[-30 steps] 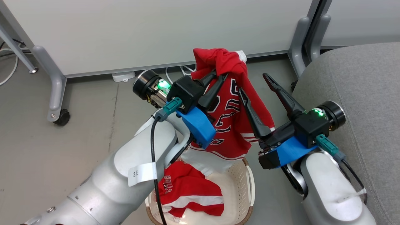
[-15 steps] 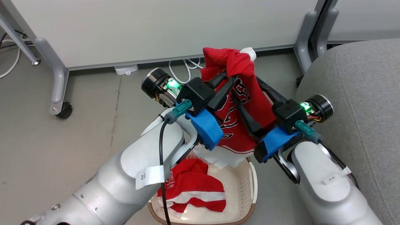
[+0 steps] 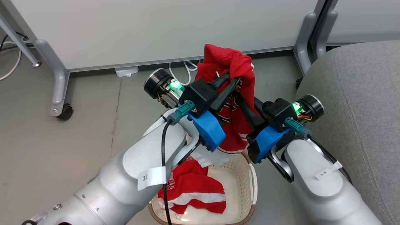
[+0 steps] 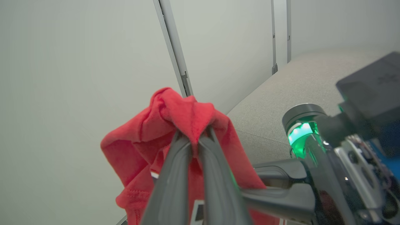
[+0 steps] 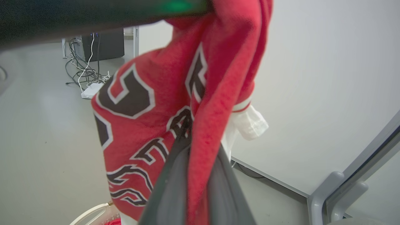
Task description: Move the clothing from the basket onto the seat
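So two claws (image 3: pixel 232 80) (image 3: pixel 242 98) pinch one jersey (image 3: pixel 232 62) (another (image 3: pixel 193 187) in basket (image 3: pixel 252 178))

- We saw a grey floor (image 3: pixel 62 150).
- On it stood the basket (image 3: pixel 251 181), the seat (image 3: pixel 359 93) near it, and a wheeled partition leg (image 3: pixel 58 84).
- A white power strip (image 3: pixel 126 71) and cables (image 3: pixel 187 66) lay there too.

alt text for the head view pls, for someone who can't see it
The dark-fingered left gripper and right gripper are both shut on one soft red jersey with black-and-white lettering, hanging above an oval cream plastic laundry basket. Another red-and-white jersey lies in the basket; the grey fabric seat is at right.
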